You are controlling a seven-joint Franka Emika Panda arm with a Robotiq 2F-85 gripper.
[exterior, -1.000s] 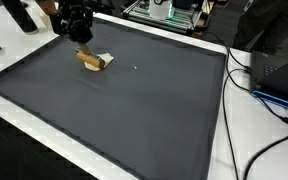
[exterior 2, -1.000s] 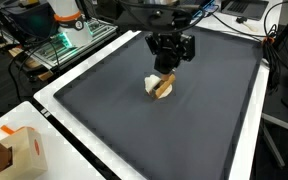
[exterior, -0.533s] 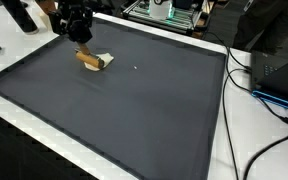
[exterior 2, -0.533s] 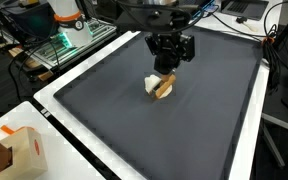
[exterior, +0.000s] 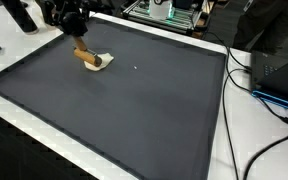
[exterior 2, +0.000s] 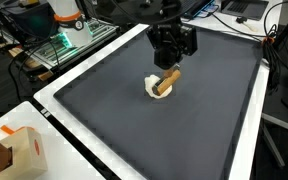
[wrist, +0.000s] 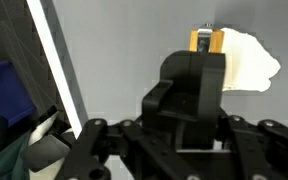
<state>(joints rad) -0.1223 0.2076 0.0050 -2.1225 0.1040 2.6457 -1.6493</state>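
My gripper (exterior: 74, 30) hangs over the far corner of a dark mat (exterior: 134, 110) and also shows in the other exterior view (exterior 2: 171, 52). It is shut on the upper end of a brown wooden stick (exterior: 87, 54), which slants down from the jaws. The stick's lower end hangs just above a small white piece (exterior: 105, 60). Stick (exterior 2: 167, 80) and white piece (exterior 2: 152, 88) show in both exterior views. In the wrist view the black gripper body (wrist: 189, 110) hides the fingertips; the stick's end (wrist: 206, 40) and the white piece (wrist: 246, 62) show beyond it.
The mat lies on a white table (exterior: 234, 150). Cables and a dark box (exterior: 279, 75) sit along one side. A cardboard box (exterior 2: 19, 150) stands off the mat's corner. Electronics and a rack (exterior 2: 69, 30) stand behind the mat.
The gripper has risen and drawn the stick up with it, at about the same slant. The lower end is now just above the white piece.
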